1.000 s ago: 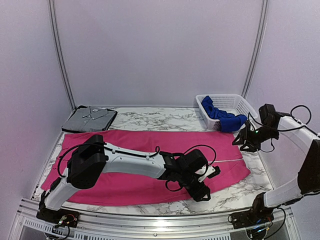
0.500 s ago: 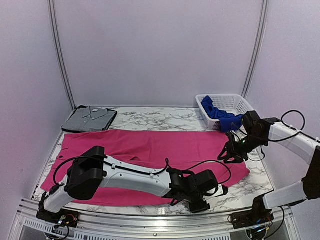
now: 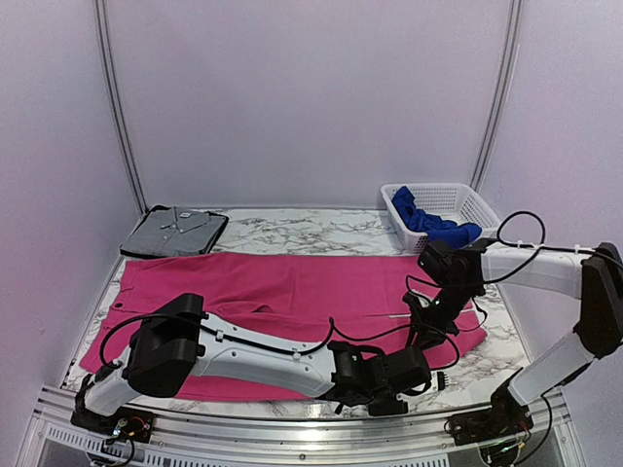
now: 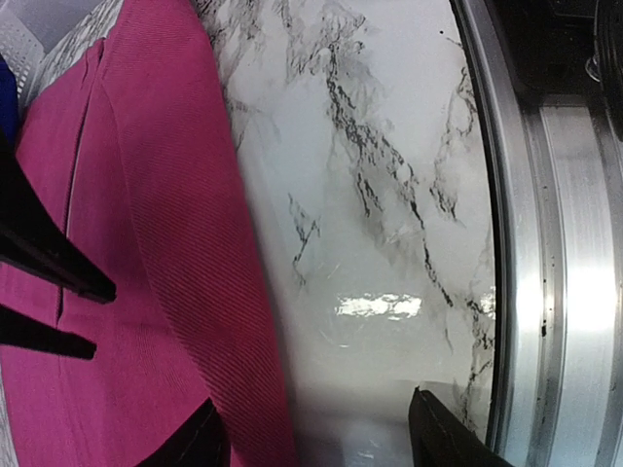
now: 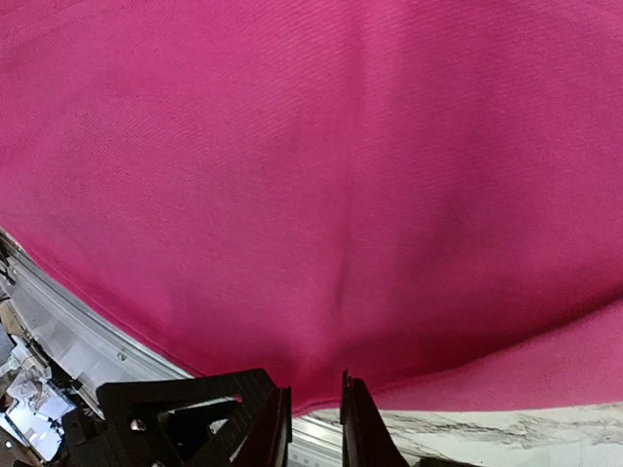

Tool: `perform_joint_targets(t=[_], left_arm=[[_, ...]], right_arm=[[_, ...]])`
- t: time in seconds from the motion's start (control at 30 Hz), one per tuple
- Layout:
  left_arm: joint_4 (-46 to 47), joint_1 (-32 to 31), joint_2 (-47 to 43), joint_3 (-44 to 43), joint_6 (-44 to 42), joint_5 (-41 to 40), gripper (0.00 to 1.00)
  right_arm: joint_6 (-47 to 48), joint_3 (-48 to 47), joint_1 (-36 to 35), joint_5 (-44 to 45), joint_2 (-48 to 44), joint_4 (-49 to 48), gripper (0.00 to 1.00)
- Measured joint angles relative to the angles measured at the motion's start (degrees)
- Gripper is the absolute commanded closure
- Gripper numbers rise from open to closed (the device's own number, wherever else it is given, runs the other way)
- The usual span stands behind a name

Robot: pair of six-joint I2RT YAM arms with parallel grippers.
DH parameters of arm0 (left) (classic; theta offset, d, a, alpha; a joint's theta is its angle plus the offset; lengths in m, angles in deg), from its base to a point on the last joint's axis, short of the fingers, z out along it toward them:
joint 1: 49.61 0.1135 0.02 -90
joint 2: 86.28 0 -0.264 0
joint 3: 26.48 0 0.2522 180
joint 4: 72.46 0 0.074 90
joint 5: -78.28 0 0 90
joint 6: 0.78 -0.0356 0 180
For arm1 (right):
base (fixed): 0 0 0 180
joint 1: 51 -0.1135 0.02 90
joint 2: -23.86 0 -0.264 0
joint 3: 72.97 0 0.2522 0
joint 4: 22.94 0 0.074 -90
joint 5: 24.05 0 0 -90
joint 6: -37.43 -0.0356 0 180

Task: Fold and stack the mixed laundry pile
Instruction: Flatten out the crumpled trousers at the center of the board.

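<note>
The magenta-pink garment (image 3: 292, 292) lies spread flat, nearly table-wide. My left gripper (image 3: 421, 375) is low at its front right edge. In the left wrist view the left gripper (image 4: 316, 440) is wide open and empty, and the garment's hem (image 4: 195, 253) runs past its left finger onto bare marble. My right gripper (image 3: 425, 329) hangs over the garment's right end. In the right wrist view the right gripper (image 5: 313, 428) has its jaws only slightly apart, above the cloth's (image 5: 321, 175) front edge, holding nothing. The royal blue garment (image 3: 433, 229) lies in the basket.
The white mesh basket (image 3: 467, 199) stands at the back right. A dark grey tray (image 3: 146, 219) holding a folded grey shirt sits at the back left. The metal front rail (image 4: 565, 243) runs close beside my left gripper.
My left gripper has stayed close to the garment's front right edge. My right gripper has swung left from beside the basket and come down over the garment's right end.
</note>
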Motion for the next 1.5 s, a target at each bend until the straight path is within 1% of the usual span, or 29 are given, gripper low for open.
perform_joint_targets(t=[0.13, 0.27, 0.37, 0.4, 0.47, 0.53, 0.57, 0.6, 0.63, 0.77, 0.87, 1.0, 1.07, 1.13, 1.33, 1.47, 1.5], left_arm=[[0.17, 0.0, -0.48, 0.92, -0.52, -1.84, 0.36], [0.63, 0.0, -1.27, 2.36, -0.59, -3.41, 0.35], [1.03, 0.0, -1.73, 3.26, -0.44, -4.15, 0.34], [1.25, 0.0, -1.92, 3.61, -0.35, -4.39, 0.33], [2.01, 0.0, -2.56, 4.87, -0.37, -4.48, 0.33], [3.23, -0.02, -3.43, 6.56, -0.59, -4.44, 0.34], [3.74, -0.07, -3.87, 7.39, -0.92, -4.42, 0.34], [4.24, -0.15, -4.13, 7.89, -1.46, -4.37, 0.35], [4.5, -0.26, -4.15, 7.96, -1.75, -4.31, 0.35], [5.46, -1.05, -4.15, 7.96, -3.93, -1.9, 0.37], [6.1, -1.79, -4.13, 7.93, -5.53, -0.09, 0.41], [7.17, -2.4, -3.91, 7.85, -7.98, 1.64, 0.51], [7.48, -2.51, -3.67, 7.82, -8.98, 2.34, 0.59], [7.63, -2.56, -3.34, 7.82, -9.66, 2.95, 0.63], [8.55, -2.73, -2.43, 7.82, -11.5, 4.72, 0.72], [8.87, -2.73, -1.68, 7.52, -12.17, 5.75, 0.79], [8.92, -2.75, -1.57, 7.52, -12.24, 6.03, 0.79]], right_arm=[[-1.95, 1.9, 0.04, 3.1, -5.18, 3.15, 0.89], [-5.22, 7.02, 0.5, 4.39, -13.33, 7.5, 0.9], [-7.8, 9.7, 0.94, 4.55, -17.66, 10.62, 0.89], [-8.44, 10.23, 1.09, 4.59, -18.78, 11.47, 0.87], [-9.64, 10.69, 1.49, 4.72, -20.5, 13.11, 0.8], [-10.95, 10.38, 1.99, 4.83, -21.99, 13.88, 0.69], [-11.56, 9.6, 2.43, 4.94, -22.53, 14.23, 0.62], [-12.0, 8.17, 3.02, 5.05, -22.64, 14.4, 0.57], [-12.24, 6.25, 3.76, 5.35, -22.34, 14.49, 0.55], [-11.72, -1.2, 6.23, 7.15, -18.58, 13.55, 0.52], [-10.71, -3.8, 6.78, 8.09, -14.51, 12.28, 0.54], [-9.2, -4.22, 6.82, 8.35, -9.16, 10.69, 0.6], [-8.5, -4.42, 6.6, 8.2, -7.15, 9.9, 0.64], [-7.87, -4.5, 5.88, 8.13, -5.29, 8.98, 0.65], [-6.23, -5.16, 2.1, 8.37, -0.02, 7.74, 0.65], [-4.37, -7.39, 0.98, 8.83, 5.14, 6.91, 0.73], [-3.74, -8.17, 0.83, 9.16, 6.32, 6.86, 0.77]])
